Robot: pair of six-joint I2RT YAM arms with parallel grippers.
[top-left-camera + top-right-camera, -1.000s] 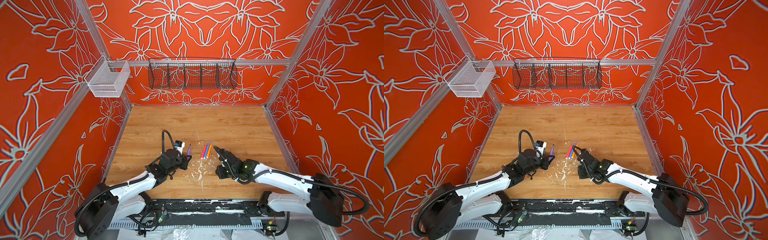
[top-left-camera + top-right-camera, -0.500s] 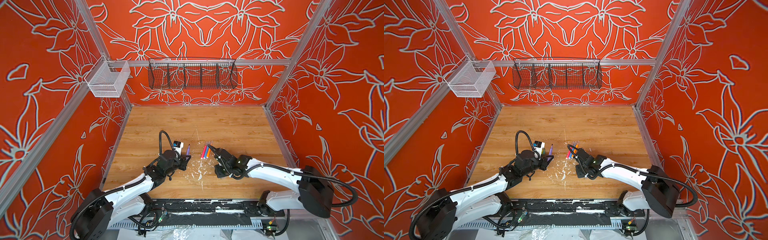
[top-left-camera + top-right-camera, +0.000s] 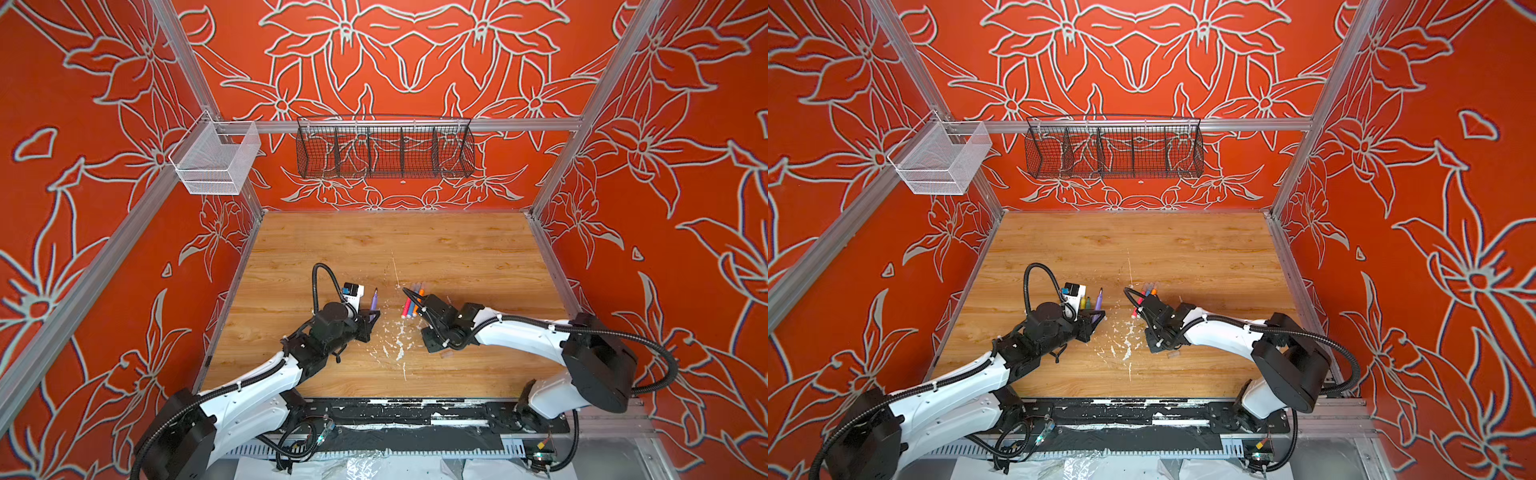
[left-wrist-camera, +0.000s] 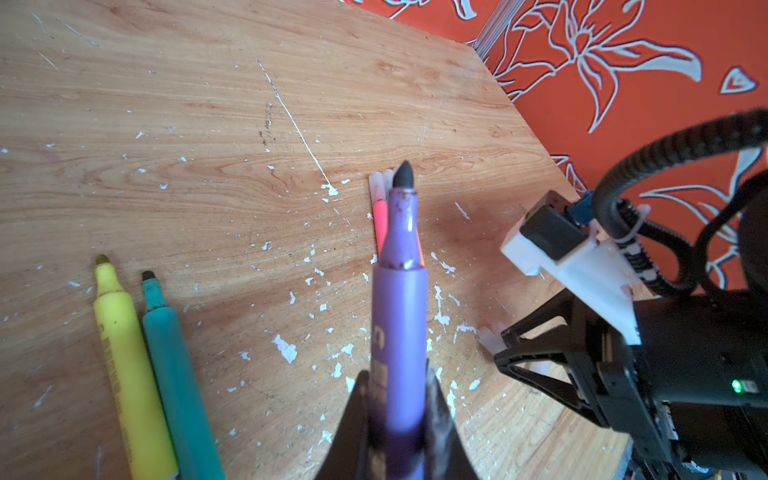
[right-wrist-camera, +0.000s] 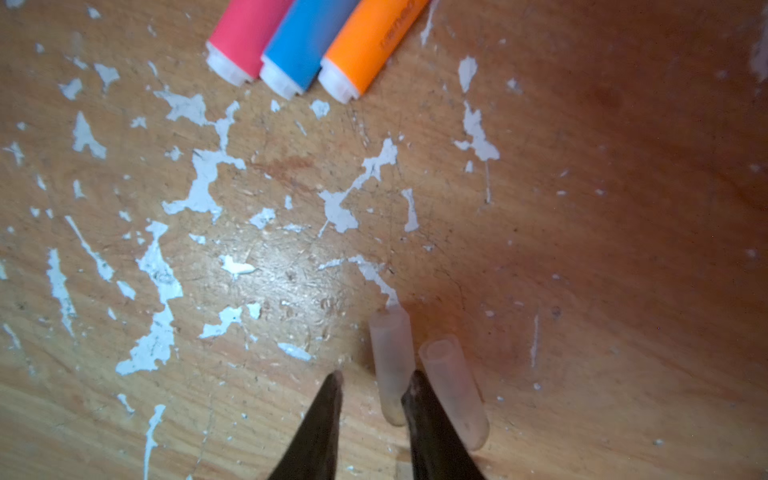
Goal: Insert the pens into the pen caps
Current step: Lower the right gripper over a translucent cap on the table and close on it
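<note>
Left wrist view shows the left gripper (image 4: 397,370) clamped on the barrel of the purple pen (image 4: 399,316), whose dark tip is bare and points up and away over the table (image 4: 208,124). The yellow pen (image 4: 124,353) and green pen (image 4: 174,365) lie side by side on the wood with their tips uncovered. The pink pen (image 5: 249,37), blue pen (image 5: 303,45) and orange pen (image 5: 365,45) lie touching in a row near the middle, and I cannot tell whether their far ends wear caps. In the right wrist view the right gripper (image 5: 376,376) is down at the surface with its jaws partly apart and nothing gripped; a cap (image 5: 390,357) lies between them against one finger and a second cap (image 5: 451,386) lies just outside. The step in hand looks like picking up a cap to meet the purple pen, with at least three pens left to do. In both top views the left arm (image 3: 249,386) reaches forward low, and the right arm (image 3: 1217,332) stretches in from the right, its wrist bent down toward the table
</note>
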